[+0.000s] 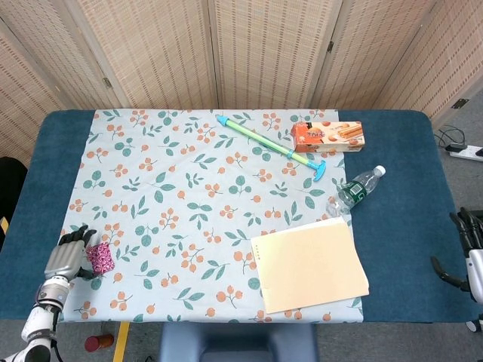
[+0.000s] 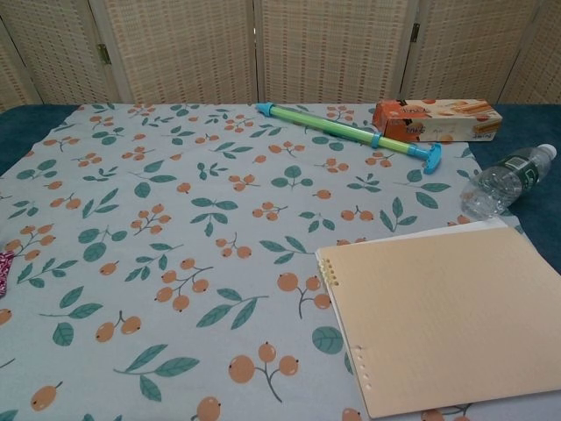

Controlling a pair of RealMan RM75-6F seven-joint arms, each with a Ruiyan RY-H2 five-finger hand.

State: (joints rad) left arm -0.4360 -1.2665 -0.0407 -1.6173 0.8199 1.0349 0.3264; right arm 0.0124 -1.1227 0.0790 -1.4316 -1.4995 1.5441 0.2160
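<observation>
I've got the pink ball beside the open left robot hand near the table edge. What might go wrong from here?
The left robot hand is open beside the pink ball, close to the table's front-left edge; a nudge may knock it off the table. The chest view shows only a sliver of the ball, so you would be relying on the head view.

No wording can be read with certainty anywhere. Print is carried on the orange snack box [image 1: 329, 137], far across the table from the left hand [image 1: 66, 260] and well ahead of the right hand [image 1: 472, 253]; light lettering is seen on its top face in the head view and on its side in the chest view [image 2: 436, 119], but it is too small and blurred to be made out. A dark green label is worn by the water bottle [image 1: 356, 189], nearer the right hand; its text cannot be read either.
</observation>
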